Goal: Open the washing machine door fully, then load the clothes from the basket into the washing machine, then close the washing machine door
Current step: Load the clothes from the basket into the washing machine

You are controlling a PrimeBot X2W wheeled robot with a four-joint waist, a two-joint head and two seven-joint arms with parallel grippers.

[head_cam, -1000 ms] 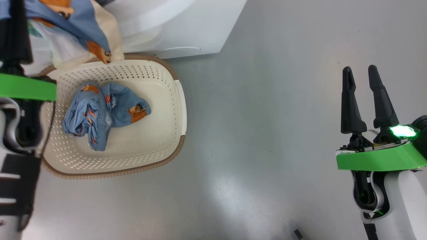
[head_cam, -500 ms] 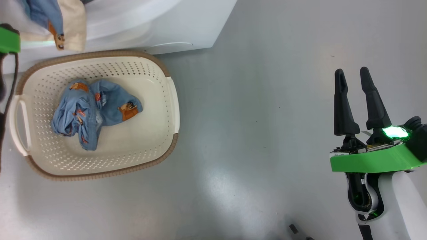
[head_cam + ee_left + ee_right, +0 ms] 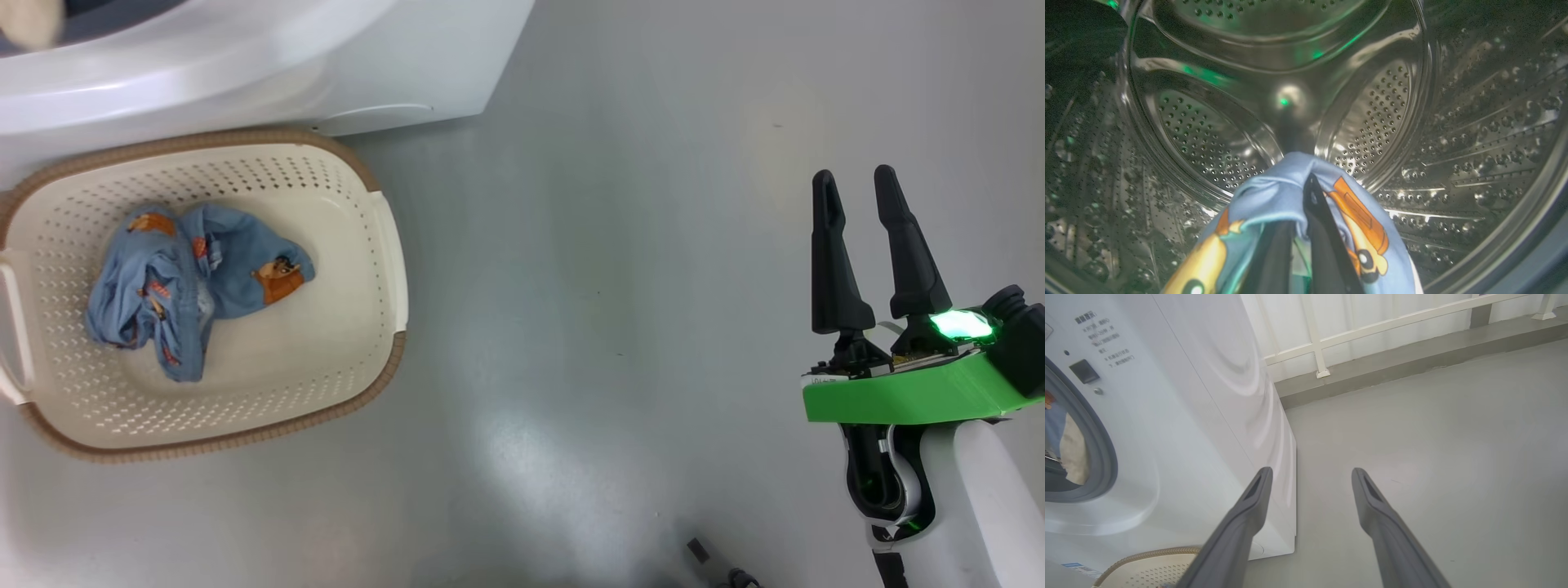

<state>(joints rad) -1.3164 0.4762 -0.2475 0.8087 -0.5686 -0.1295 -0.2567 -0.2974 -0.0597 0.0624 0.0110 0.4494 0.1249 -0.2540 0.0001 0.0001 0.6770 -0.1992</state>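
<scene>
Steel drum (image 3: 1208,130) on every side of the left jaws, clamped together on one blue bear-print garment (image 3: 1286,192) deep inside the washing machine (image 3: 424,57). Loading step in hand, by the look of it half done. Next, probably: let go, draw back clear of the gasket (image 3: 1112,465), reach down to the basket (image 3: 393,261). Right jaws wide apart, empty, over bare floor (image 3: 612,245), well apart from the basket. Count: two garments, one held, second garment (image 3: 188,286) crumpled in the basket; one basket; one machine.

illegible grey print (image 3: 1106,339) and blue label (image 3: 1079,568) on the washing machine (image 3: 1180,428) front
</scene>
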